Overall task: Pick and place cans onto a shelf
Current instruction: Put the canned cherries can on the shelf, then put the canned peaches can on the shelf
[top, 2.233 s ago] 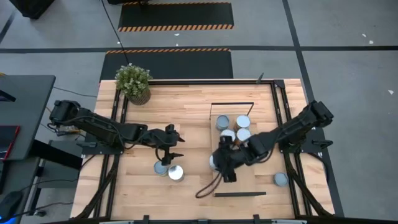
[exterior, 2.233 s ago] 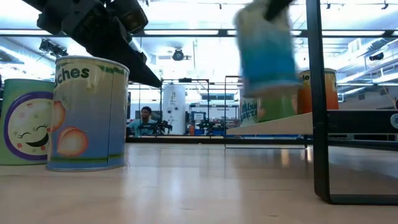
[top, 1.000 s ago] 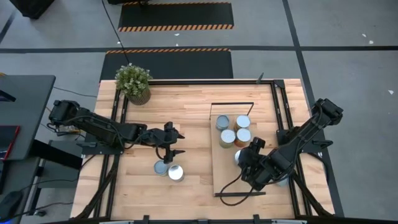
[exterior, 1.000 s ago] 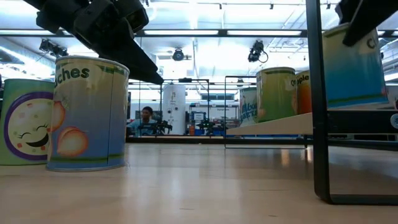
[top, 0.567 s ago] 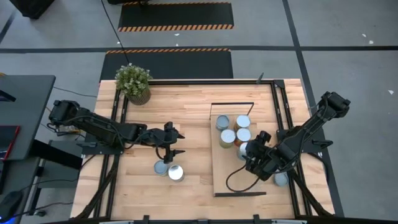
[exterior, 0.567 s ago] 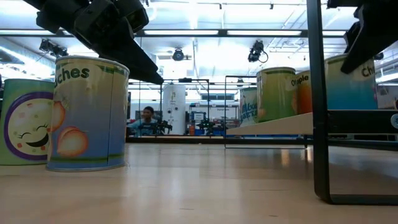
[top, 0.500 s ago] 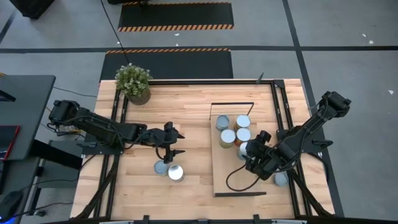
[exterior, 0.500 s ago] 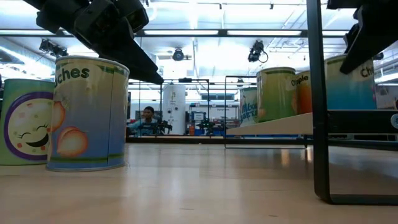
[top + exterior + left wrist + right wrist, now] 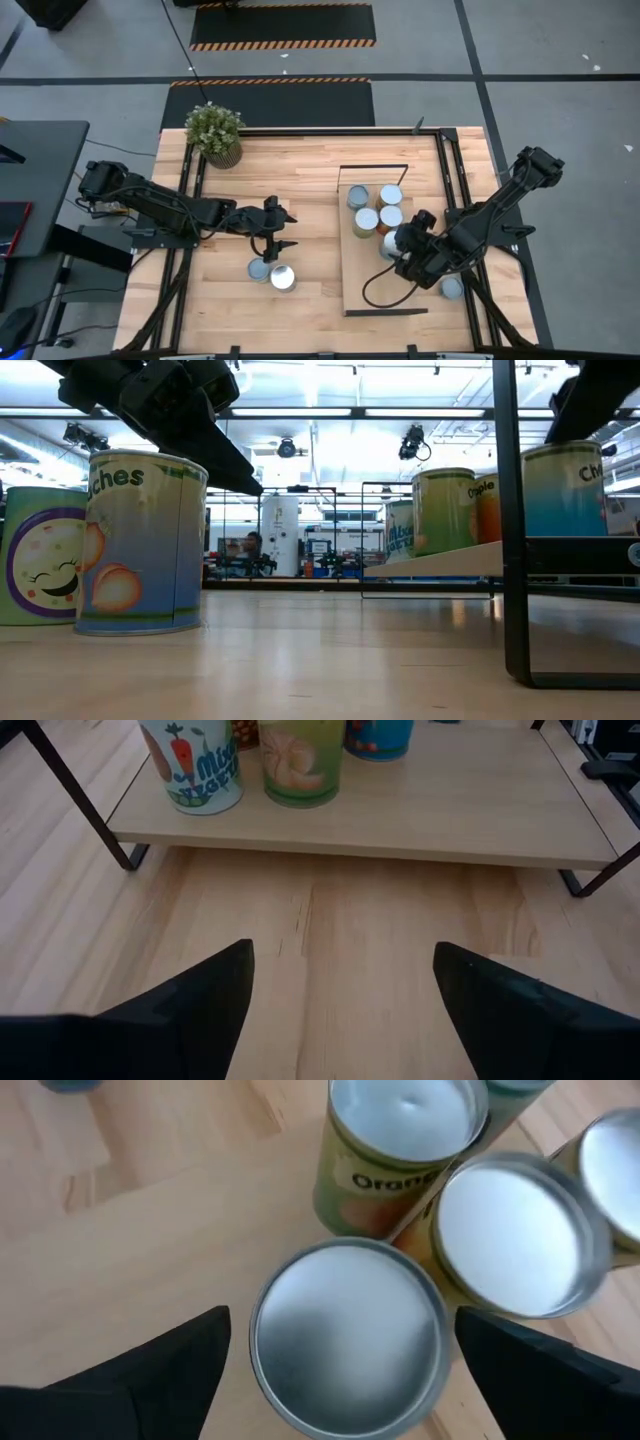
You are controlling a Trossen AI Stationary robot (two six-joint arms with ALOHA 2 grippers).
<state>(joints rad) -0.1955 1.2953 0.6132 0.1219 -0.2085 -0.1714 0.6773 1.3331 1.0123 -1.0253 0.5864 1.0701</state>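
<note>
A large industrial lab or workshop is showing here: hazard-striped floor mats are lying on grey concrete beyond the table, and ceiling strip lights are glowing over distant machinery.

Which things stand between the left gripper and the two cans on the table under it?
Nothing visible does. The left gripper hangs open just above the two cans on the table, with only air between them.
</note>
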